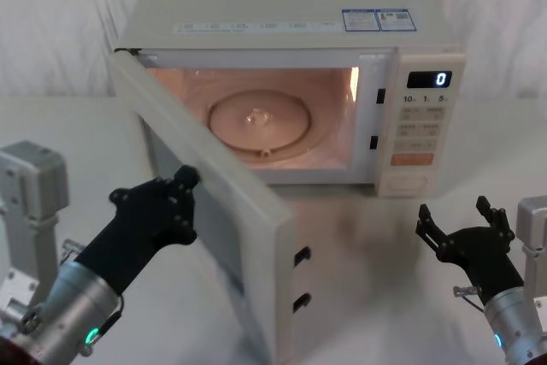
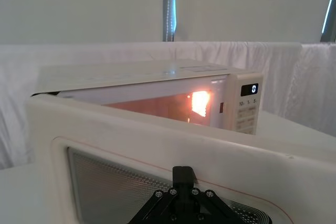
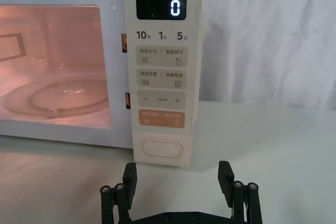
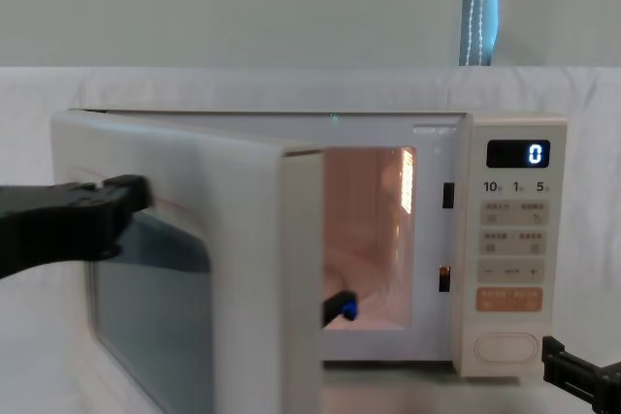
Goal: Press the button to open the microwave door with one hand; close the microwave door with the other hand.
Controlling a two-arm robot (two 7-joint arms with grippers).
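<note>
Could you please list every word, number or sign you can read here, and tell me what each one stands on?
"0": lit on the dark display at the top of the control panel.
"10", "1", "5": on the row just under the display, each followed by a tiny unreadable character.
"-" and "+": on one cream key.
Other key print, the orange key and the stickers atop the microwave: too small to read.

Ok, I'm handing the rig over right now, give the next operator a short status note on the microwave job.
Left gripper: against the outer face of the microwave door, near its window; fingers look closed.
Right gripper: open, empty, on the table side in front of the control panel, back from the button.
Door stands swung wide open, cavity lit, display reads 0.
Done: door opened.
Left: push the door shut with the left gripper until it latches.
</note>
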